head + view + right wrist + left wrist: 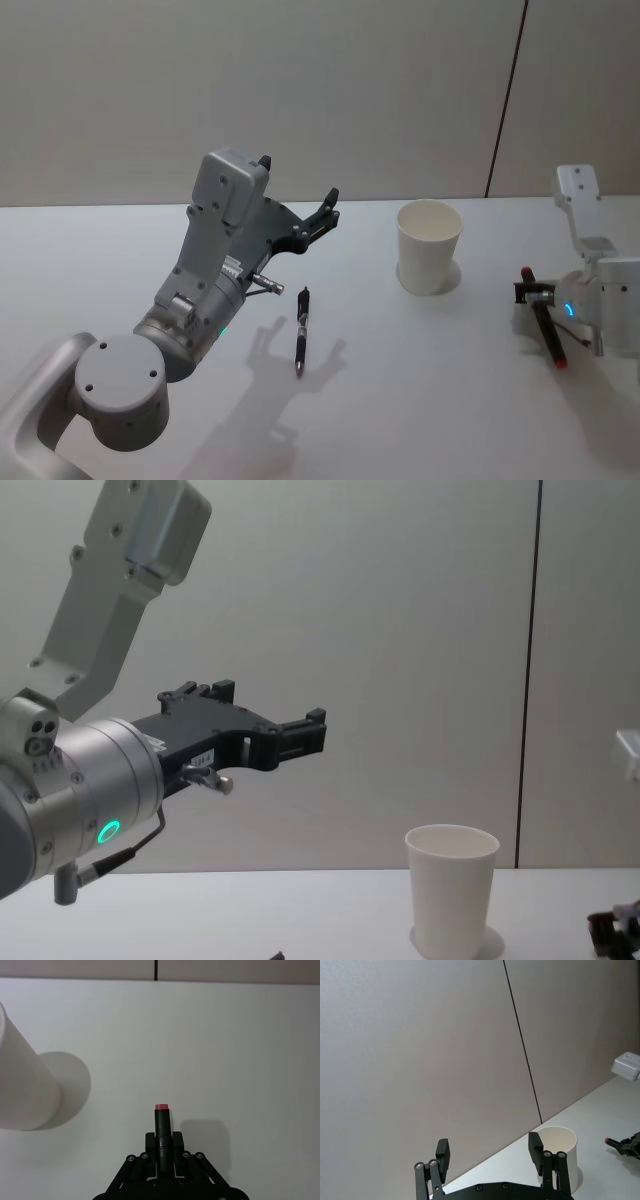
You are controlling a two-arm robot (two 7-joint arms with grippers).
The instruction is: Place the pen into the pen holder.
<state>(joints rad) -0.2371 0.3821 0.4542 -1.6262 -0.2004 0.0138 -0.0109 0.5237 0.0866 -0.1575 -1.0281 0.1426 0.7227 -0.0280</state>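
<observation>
- Black pen (161,1120) sits clamped in the right gripper (535,300), low by the table (420,400), right of the white paper cup (428,245) and apart from it.
- Left gripper (298,180) hangs raised, jaws wide, empty; a second pen (302,330) lies near that arm.
- Advice: lift above the rim, centre over the mouth, tip the pen upright, then release.
</observation>
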